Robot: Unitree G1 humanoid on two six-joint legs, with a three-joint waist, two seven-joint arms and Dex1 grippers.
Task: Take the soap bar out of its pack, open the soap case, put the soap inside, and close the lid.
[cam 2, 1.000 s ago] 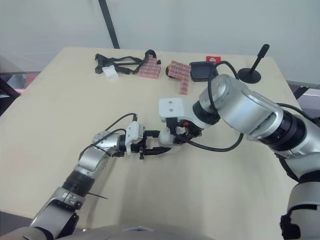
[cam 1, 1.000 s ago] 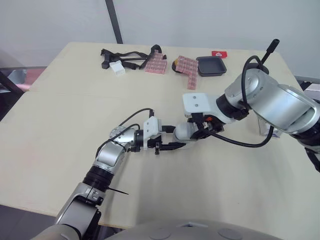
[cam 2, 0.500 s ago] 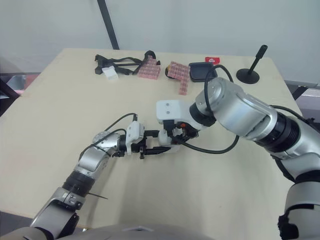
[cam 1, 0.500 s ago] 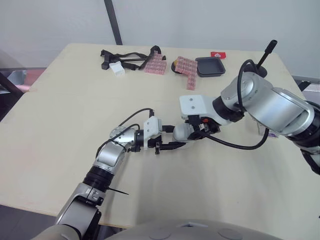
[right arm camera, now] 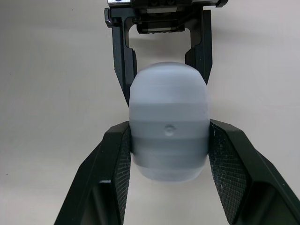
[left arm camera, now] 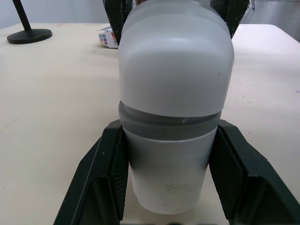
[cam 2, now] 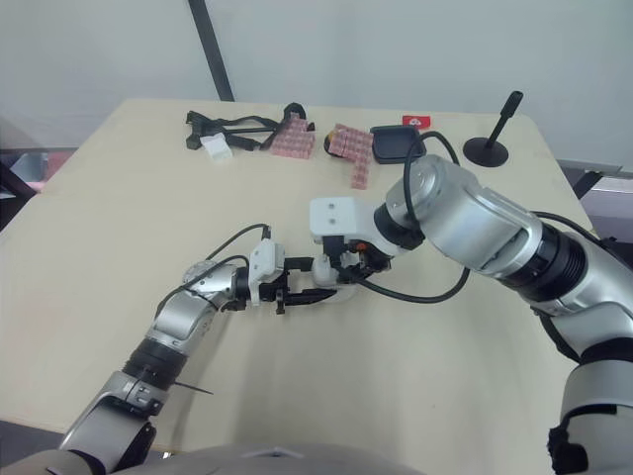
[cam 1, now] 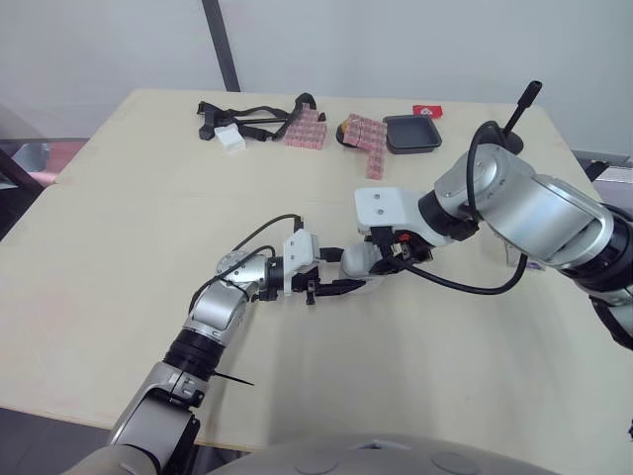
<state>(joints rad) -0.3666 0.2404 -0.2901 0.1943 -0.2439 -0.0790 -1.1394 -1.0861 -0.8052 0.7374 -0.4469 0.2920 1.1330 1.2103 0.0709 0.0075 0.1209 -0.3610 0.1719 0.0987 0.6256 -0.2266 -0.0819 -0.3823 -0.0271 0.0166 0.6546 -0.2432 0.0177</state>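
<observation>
Clamping the white soap case from opposite ends, the left gripper and the right gripper are both grasping it over the table, near the middle of the head views. Its lid is sitting closed, and a black tray is lying at the upper middle, well apart

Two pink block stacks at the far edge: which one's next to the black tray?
The L-shaped pink stack, on the robot's right, beside the black tray; the other pink stack lies by the black straps.
</observation>
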